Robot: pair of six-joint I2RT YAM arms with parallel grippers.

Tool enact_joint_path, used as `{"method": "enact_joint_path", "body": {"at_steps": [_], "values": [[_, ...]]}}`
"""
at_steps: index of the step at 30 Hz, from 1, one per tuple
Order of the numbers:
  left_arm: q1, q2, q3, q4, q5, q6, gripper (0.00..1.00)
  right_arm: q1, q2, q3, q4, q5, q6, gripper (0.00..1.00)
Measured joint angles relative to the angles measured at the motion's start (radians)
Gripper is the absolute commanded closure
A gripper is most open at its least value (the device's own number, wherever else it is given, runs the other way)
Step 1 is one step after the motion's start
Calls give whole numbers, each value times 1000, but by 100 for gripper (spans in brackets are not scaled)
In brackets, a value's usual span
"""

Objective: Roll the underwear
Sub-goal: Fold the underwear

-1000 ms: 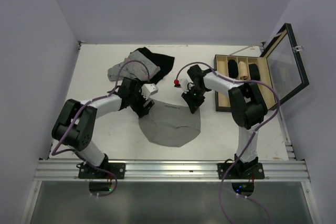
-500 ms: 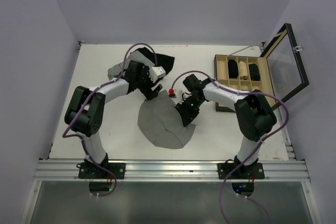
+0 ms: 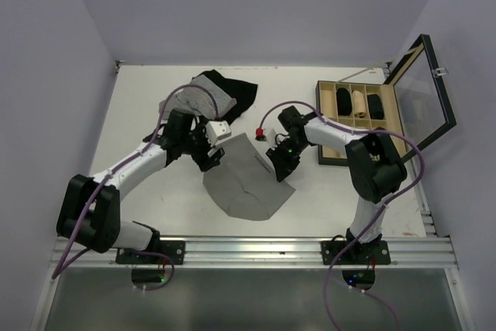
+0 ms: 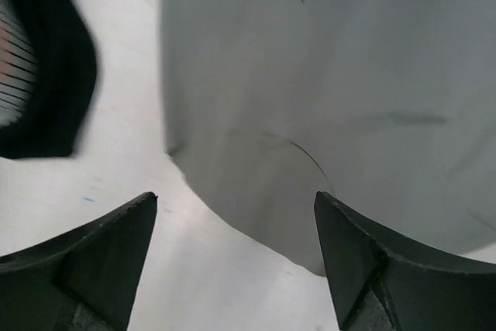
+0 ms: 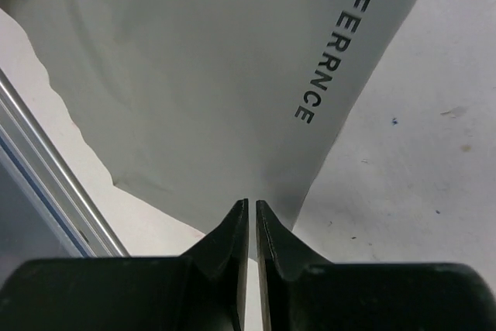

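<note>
The grey underwear lies flat on the white table between the two arms, its lettered waistband toward the right gripper. In the left wrist view it fills the upper right. My left gripper is open and empty at the cloth's left edge; its fingertips straddle bare table and the cloth's rim. My right gripper is shut just above the cloth's right side. In the right wrist view the jaws hover over the underwear at its edge beside the waistband lettering.
A pile of a pinstriped and a black garment lies at the back, the black one also in the left wrist view. A small red thing sits by the right arm. An open wooden box with its glass lid stands at the right.
The underwear turned clockwise as the right gripper pulled its side over. The left gripper swung back toward the garment pile, then returned to the cloth's left edge.
</note>
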Motion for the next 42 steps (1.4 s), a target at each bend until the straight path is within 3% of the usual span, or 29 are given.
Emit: {"method": "enact_joint_path", "body": {"at_steps": [5, 15, 21, 26, 28, 33, 37, 42], "values": [[-1, 53, -102, -90, 42, 13, 29, 5, 44, -50, -2, -1, -18, 96], [-6, 213, -50, -53, 24, 1, 33, 87, 58, -86, -24, -72, -20, 100], [-4, 354, 98, -10, 10, 0, 25, 178, 92, -82, -34, -159, -12, 93], [23, 379, 156, -25, 43, 16, 16, 182, 62, -47, -57, -196, -17, 78], [55, 373, 173, -36, 77, 34, 14, 144, 16, -7, -72, -205, -21, 67], [123, 369, 268, -69, 151, 61, 16, -11, -30, 204, -74, -216, -37, 67], [124, 423, 401, -71, 220, 60, 21, -92, 73, 421, -80, -183, -75, 68], [122, 548, 480, -48, 278, 36, 22, -105, 261, 534, -64, -142, -118, 66]]}}
